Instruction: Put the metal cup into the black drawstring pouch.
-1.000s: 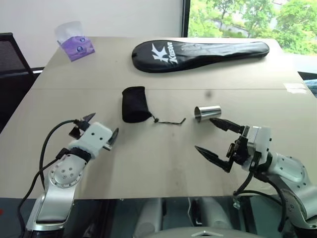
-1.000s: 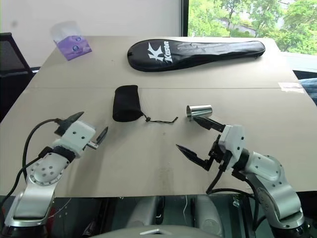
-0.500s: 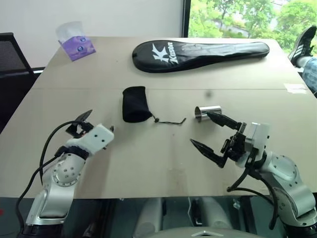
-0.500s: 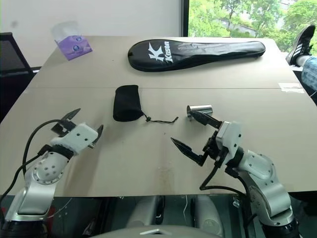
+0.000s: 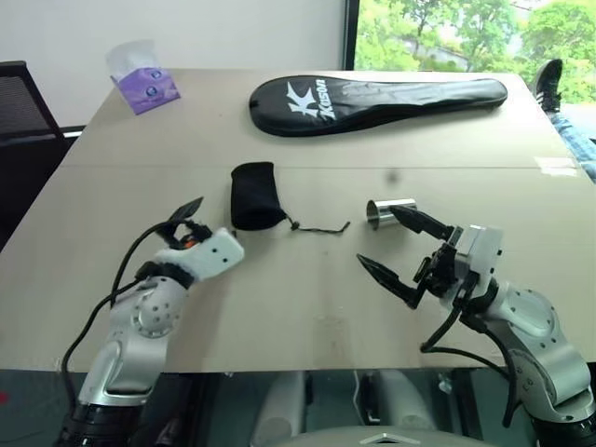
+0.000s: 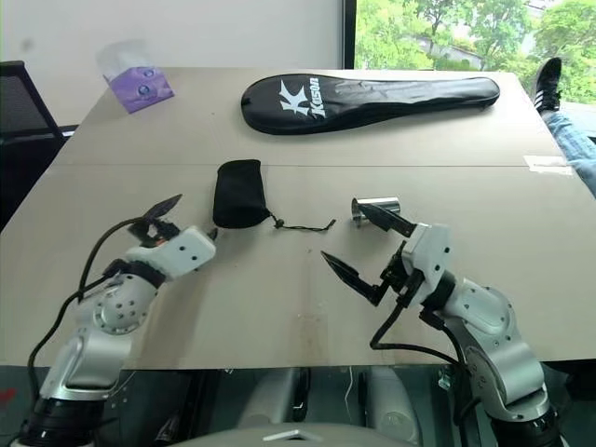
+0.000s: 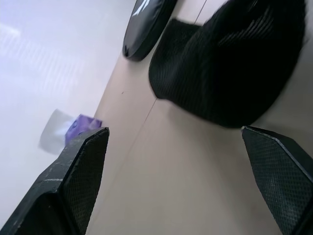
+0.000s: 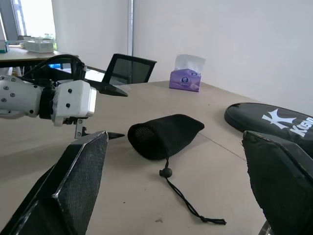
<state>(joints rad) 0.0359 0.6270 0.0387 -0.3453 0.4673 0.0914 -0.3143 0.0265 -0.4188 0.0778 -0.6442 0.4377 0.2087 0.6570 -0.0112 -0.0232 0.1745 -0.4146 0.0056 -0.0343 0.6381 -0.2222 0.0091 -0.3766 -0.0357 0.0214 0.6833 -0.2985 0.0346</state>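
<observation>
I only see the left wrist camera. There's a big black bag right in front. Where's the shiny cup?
Observer: The metal cup lies on its side on the table, to the right of the black drawstring pouch, apart from it.
Operator: Is something holding it?
Observer: No. The right end effector is open next to it and holds nothing.
Operator: Does the bag have a string?
Observer: Yes, a thin cord trails from its neck across the table towards the cup.
</observation>
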